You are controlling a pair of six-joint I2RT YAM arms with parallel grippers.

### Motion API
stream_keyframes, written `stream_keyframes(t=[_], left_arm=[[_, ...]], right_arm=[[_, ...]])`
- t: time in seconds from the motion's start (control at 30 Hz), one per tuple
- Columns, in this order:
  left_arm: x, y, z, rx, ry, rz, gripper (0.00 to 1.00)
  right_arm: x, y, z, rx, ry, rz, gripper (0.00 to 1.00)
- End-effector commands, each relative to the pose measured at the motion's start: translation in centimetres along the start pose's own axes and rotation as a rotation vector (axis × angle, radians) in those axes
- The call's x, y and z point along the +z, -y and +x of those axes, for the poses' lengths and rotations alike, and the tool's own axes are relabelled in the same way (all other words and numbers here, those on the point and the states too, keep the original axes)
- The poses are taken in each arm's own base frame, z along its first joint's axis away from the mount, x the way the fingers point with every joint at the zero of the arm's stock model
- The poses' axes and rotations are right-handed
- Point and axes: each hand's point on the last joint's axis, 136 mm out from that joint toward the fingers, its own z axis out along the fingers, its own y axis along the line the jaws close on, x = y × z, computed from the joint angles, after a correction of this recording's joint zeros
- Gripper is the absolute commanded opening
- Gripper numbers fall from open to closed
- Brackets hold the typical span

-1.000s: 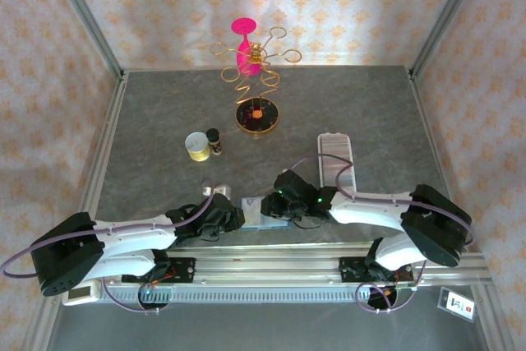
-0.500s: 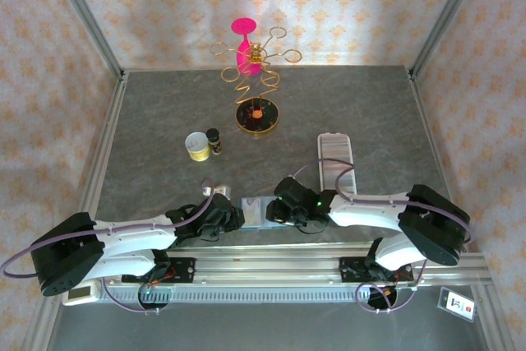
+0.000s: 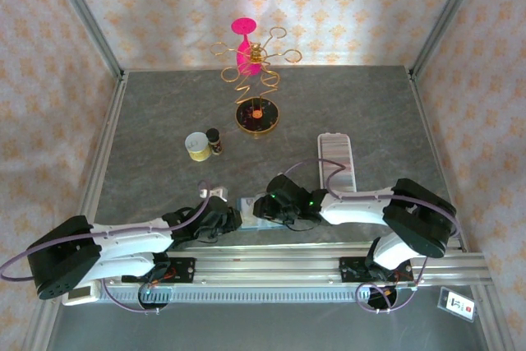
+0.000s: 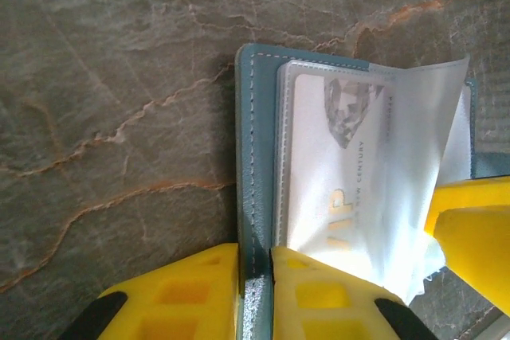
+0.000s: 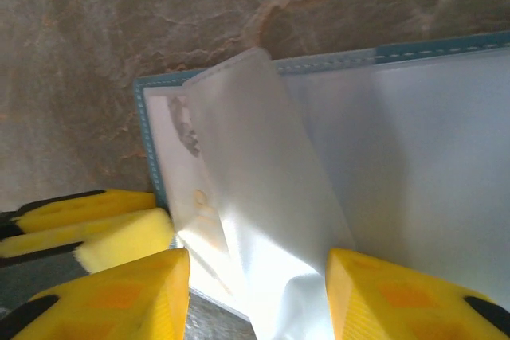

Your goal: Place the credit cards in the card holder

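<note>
The left gripper [image 4: 255,259] pinches the open teal wallet [image 4: 254,157] by its cover edge. The right gripper [image 5: 256,267] fingers stand spread around the wallet's clear sleeve [image 5: 255,165].

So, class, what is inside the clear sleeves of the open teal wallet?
A pale card with gold VIP lettering lies inside the teal wallet. A lifted sleeve covers its right side, so any further cards are hidden.

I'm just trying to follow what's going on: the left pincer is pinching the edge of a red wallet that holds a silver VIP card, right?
Not quite: the wallet is teal, not red. The left wrist view shows it, with the left pincer pinching its edge and the silver VIP card inside.
</note>
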Motion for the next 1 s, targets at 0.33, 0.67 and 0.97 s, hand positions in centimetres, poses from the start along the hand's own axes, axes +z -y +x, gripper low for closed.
stream_keyframes(t=[0.33, 0.67, 0.97], left_arm=[[0.0, -1.8, 0.8, -0.036, -0.012, -0.025, 0.1], [-0.4, -2.1, 0.6, -0.05, 0.012, -0.011, 0.1], [-1.2, -2.2, -0.4, -0.057, 0.066, -0.017, 0.18]], right_arm=[[0.5, -5.6, 0.1, 0.04, 0.03, -0.207, 0.46], [-0.6, -11.2, -0.9, 0.018, 0.069, -0.384, 0.44], [-4.1, -15.7, -3.1, -0.022, 0.169, -0.492, 0.44]])
